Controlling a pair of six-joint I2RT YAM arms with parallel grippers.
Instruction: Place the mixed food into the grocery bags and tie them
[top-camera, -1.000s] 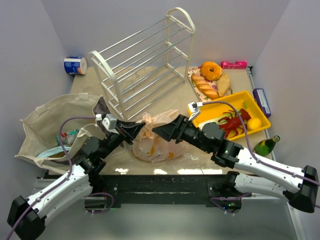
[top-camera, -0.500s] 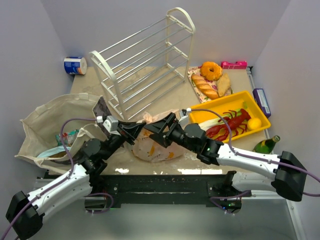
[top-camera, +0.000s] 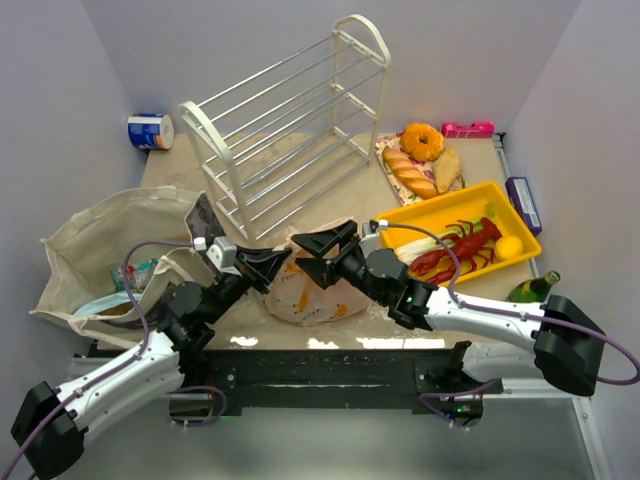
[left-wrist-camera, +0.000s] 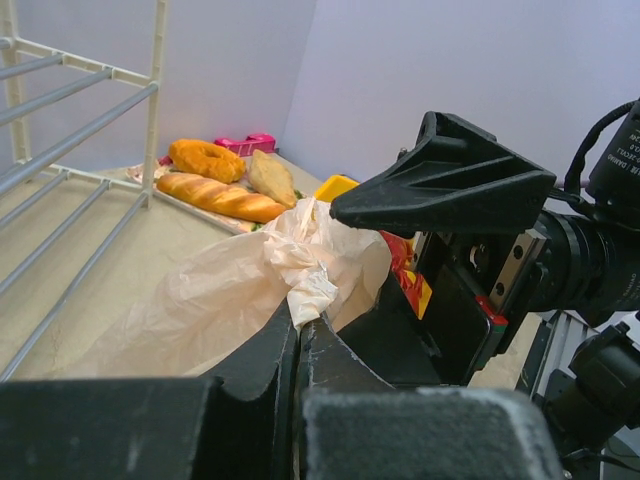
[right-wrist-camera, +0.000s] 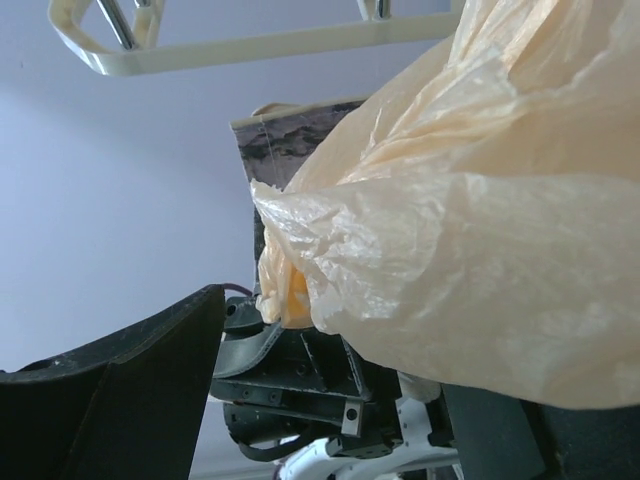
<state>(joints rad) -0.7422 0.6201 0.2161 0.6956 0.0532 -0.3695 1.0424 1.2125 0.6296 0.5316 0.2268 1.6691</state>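
The peach-pink plastic bag (top-camera: 312, 296) lies at the table's front centre with orange shapes printed on it. My left gripper (top-camera: 284, 263) is shut on the bag's twisted handle, which sticks out of the closed tips in the left wrist view (left-wrist-camera: 308, 290). My right gripper (top-camera: 306, 256) is open, with one finger (left-wrist-camera: 440, 190) above the bunched bag top and one below. In the right wrist view the bag (right-wrist-camera: 480, 200) fills the space between the wide fingers (right-wrist-camera: 120, 400). The beige cloth tote (top-camera: 100, 235) lies open at the left with snack packets (top-camera: 140, 272) inside.
A white wire rack (top-camera: 290, 120) lies tilted behind the bag. A yellow tray (top-camera: 440, 213) at the right holds a red lobster (top-camera: 465, 248) and a yellow fruit (top-camera: 508, 247). Bread loaves and a donut (top-camera: 420, 160) lie behind it. A green bottle (top-camera: 530, 292) stands front right, a blue can (top-camera: 150, 131) back left.
My right gripper has moved slightly left at the bag's top, and its open fingers now straddle the bunched plastic. My left gripper kept its hold and stayed in place.
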